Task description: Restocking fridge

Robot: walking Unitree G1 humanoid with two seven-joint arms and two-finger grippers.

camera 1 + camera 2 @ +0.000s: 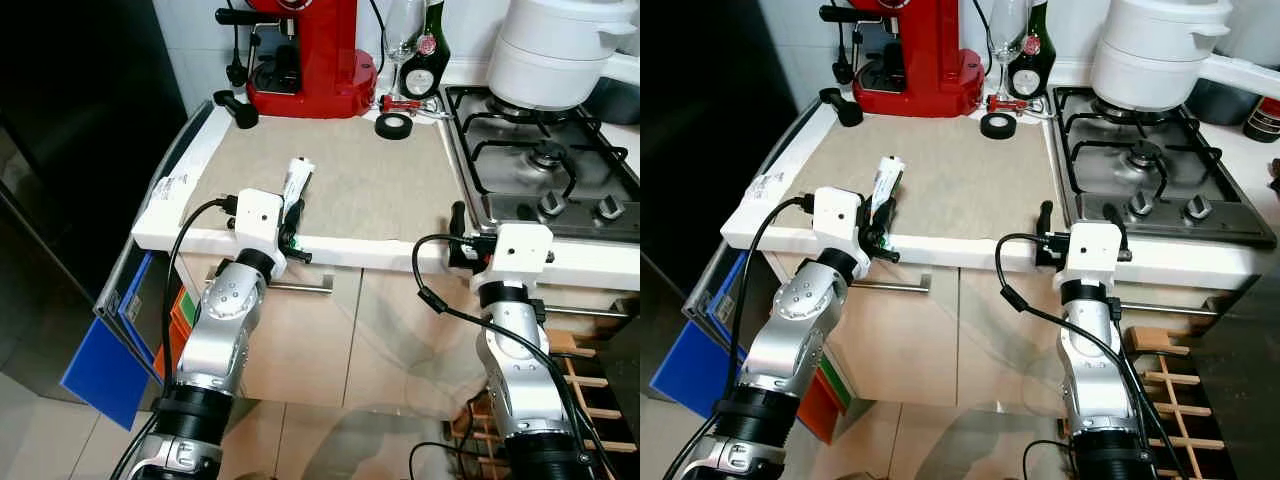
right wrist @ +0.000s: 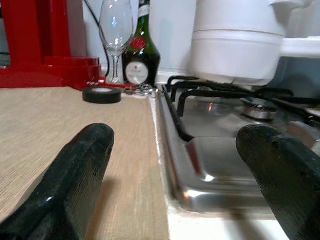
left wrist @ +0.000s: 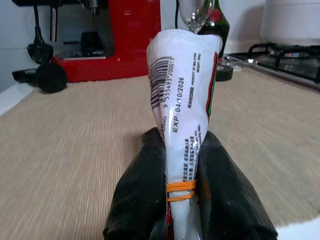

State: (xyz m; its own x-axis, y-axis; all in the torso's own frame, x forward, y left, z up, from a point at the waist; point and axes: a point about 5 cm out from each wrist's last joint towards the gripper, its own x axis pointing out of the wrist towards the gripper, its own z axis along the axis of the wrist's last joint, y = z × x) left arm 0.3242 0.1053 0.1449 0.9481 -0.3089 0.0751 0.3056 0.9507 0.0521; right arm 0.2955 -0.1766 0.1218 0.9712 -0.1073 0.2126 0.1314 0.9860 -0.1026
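Note:
A white plastic packet (image 1: 296,183) with a barcode, printed text and an orange rubber band (image 3: 181,190) is held above the beige mat (image 1: 350,180) near the counter's front edge. My left gripper (image 1: 291,222) is shut on the packet's (image 3: 182,105) banded end, a black finger (image 3: 140,200) on each side. My right gripper (image 1: 472,225) is open at the counter's front edge, its fingers (image 2: 75,175) straddling the stove's left rim with nothing between them.
A red coffee machine (image 1: 305,50), a roll of black tape (image 1: 394,125), a wine glass (image 1: 403,30) and a dark bottle (image 1: 425,55) stand at the back. The gas hob (image 1: 540,160) carries a white pot (image 1: 555,50). A dark fridge (image 1: 70,150) stands at left.

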